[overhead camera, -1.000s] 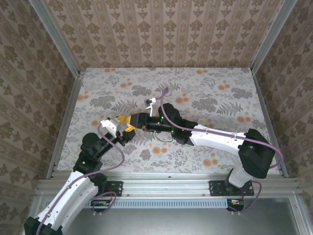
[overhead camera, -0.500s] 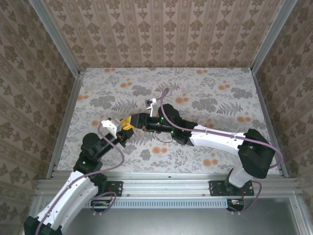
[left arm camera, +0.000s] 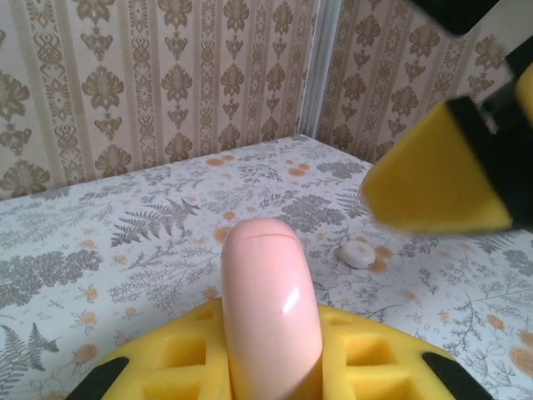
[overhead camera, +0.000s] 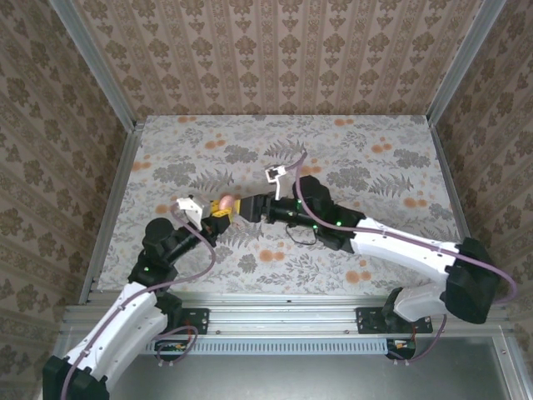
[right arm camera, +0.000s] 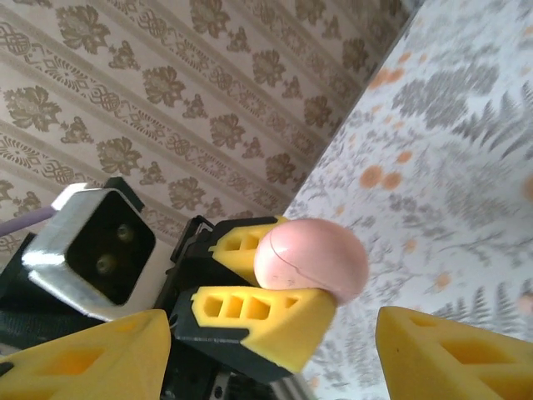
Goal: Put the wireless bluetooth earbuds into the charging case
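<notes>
Over mid-table: left claw pinching the shut case, slip and knock risks pending

Over the floral table [overhead camera: 375, 142], the left arm [overhead camera: 125, 308] and right arm [overhead camera: 400, 246] are meeting nose to nose. The left gripper [overhead camera: 216, 213] is clamping the charging case [overhead camera: 225, 203], holding it off the table, edge-on between the yellow pads [right arm camera: 262, 310]. The right gripper [overhead camera: 250, 207] is facing it with jaws standing wide apart. Its fingers [right arm camera: 92, 354] are flanking the case without touching and gripping nothing.

Risks, biggest first:
- **Arms:** They are crowding each other, so any forward creep by the right one is likely bumping claw into claw and jolting the case loose.
- **Case shell:** It is looking glossy and rounded, with only its lower part sitting in the foam. A sideways nudge is risking it squirting out and dropping to the table.
- **Lid:** The seam is showing as a thin line, so the lid is apparently shut and is needing opening first. Whether the pads are pressing across both halves cannot be told. If they are, the squeeze is working against any prying.
- **Earbud:** One small white piece [left arm camera: 358, 254], likely one of the wireless bluetooth earbuds, is lying on the table beyond the case, well apart from both claws. It is looking tiny and rounded, so an off-centre pinch is risking flicking it away, and a loose hold is risking dropping it short of the case.
</notes>
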